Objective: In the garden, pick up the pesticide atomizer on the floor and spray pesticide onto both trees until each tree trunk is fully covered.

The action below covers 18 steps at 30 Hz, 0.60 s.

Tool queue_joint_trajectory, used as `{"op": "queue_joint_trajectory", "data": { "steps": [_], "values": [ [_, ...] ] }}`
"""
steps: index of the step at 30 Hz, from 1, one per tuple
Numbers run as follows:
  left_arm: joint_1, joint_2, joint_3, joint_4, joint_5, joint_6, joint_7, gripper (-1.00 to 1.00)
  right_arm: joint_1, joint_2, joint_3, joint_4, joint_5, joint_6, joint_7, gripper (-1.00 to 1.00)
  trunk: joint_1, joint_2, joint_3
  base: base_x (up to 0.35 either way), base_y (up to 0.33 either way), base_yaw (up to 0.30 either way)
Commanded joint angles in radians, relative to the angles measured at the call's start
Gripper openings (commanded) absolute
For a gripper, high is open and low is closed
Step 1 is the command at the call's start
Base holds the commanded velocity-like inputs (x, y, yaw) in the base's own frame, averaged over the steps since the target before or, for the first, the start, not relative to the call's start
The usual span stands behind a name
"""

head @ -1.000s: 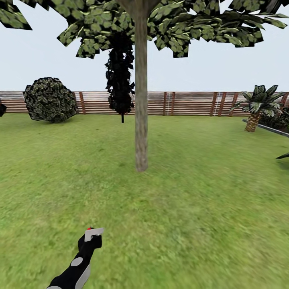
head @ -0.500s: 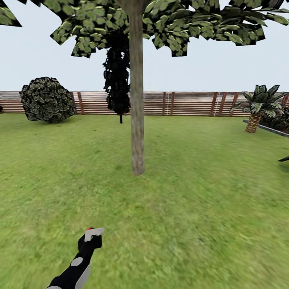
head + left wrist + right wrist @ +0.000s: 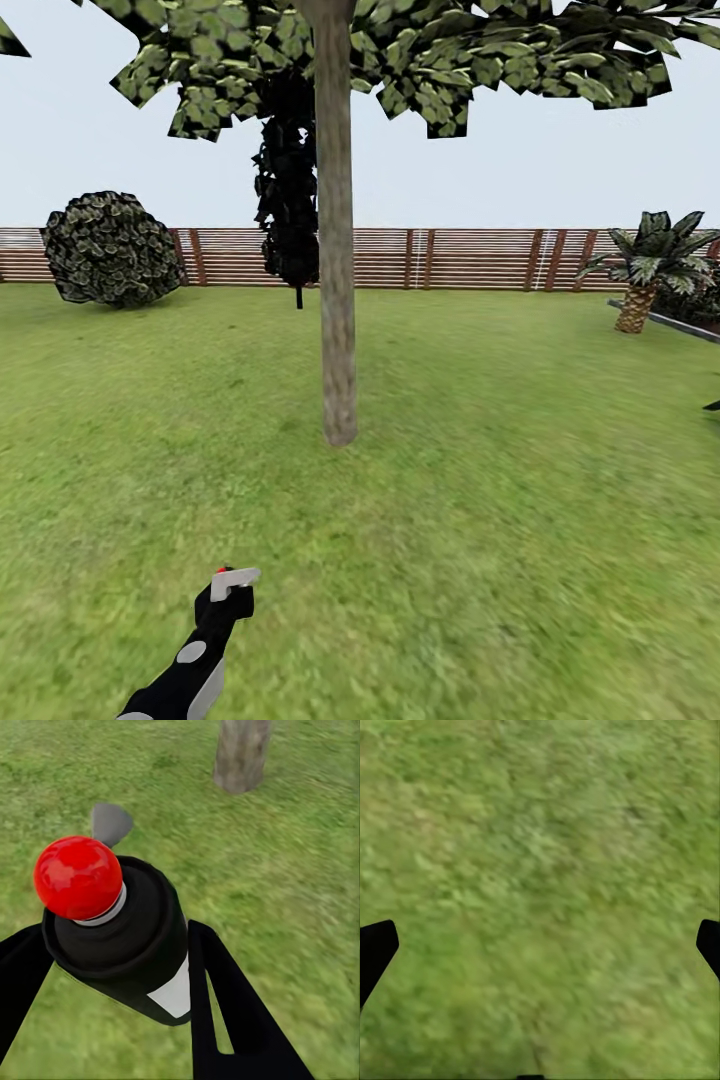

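Note:
A tree stands ahead on the lawn, its grey-brown trunk (image 3: 337,260) rising bare into a flat green canopy (image 3: 400,50). My left gripper (image 3: 225,600) is low in the head view, short of the trunk, shut on the pesticide atomizer (image 3: 232,582). In the left wrist view the dark bottle (image 3: 124,937) with its red knob and white label sits between the black fingers (image 3: 225,1005), and the trunk base (image 3: 241,754) is beyond it. My right gripper (image 3: 540,945) hangs open over bare grass. No white specks show on the bark.
A brown slat fence (image 3: 450,258) closes the far side of the lawn. A round dark bush (image 3: 110,250) sits at far left, a narrow dark cypress (image 3: 288,200) behind the trunk, a low palm (image 3: 650,265) at right beside a dark edge (image 3: 665,322).
The whole view has shifted: the trunk looks nearer and its base sits lower and slightly further left. The left gripper keeps the atomizer at the same spot in the picture.

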Motion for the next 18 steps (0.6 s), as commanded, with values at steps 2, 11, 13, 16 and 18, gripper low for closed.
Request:
{"op": "queue_joint_trajectory", "data": {
  "steps": [2,11,13,16,18],
  "values": [
    [-0.001,-0.001,0.004,0.001,0.002,-0.003,-0.001,-1.00,-0.001,0.001,-0.005,0.001,0.010,-0.003,-0.005,1.00,0.001,-0.002,-0.002,0.349,-0.003,0.000],
    [-0.001,-0.001,0.004,0.001,0.002,-0.003,-0.002,-1.00,-0.001,0.000,-0.005,0.001,0.010,-0.003,-0.005,1.00,0.001,-0.002,-0.002,0.349,0.040,0.000],
    [-0.001,-0.001,0.005,0.001,0.002,-0.003,-0.002,-1.00,-0.001,0.000,-0.005,0.001,0.010,-0.003,-0.005,1.00,0.001,-0.002,-0.002,0.350,0.033,0.000],
    [-0.001,-0.001,0.005,0.000,0.002,-0.003,-0.002,-1.00,-0.001,0.000,-0.006,0.000,0.010,-0.003,-0.005,1.00,0.001,-0.002,-0.002,0.350,-0.036,0.000],
    [-0.001,0.000,0.005,0.000,0.002,-0.003,-0.002,-1.00,-0.001,-0.001,-0.005,-0.001,0.009,-0.003,-0.005,1.00,0.001,-0.002,-0.002,0.349,-0.067,0.000]
  ]
}}
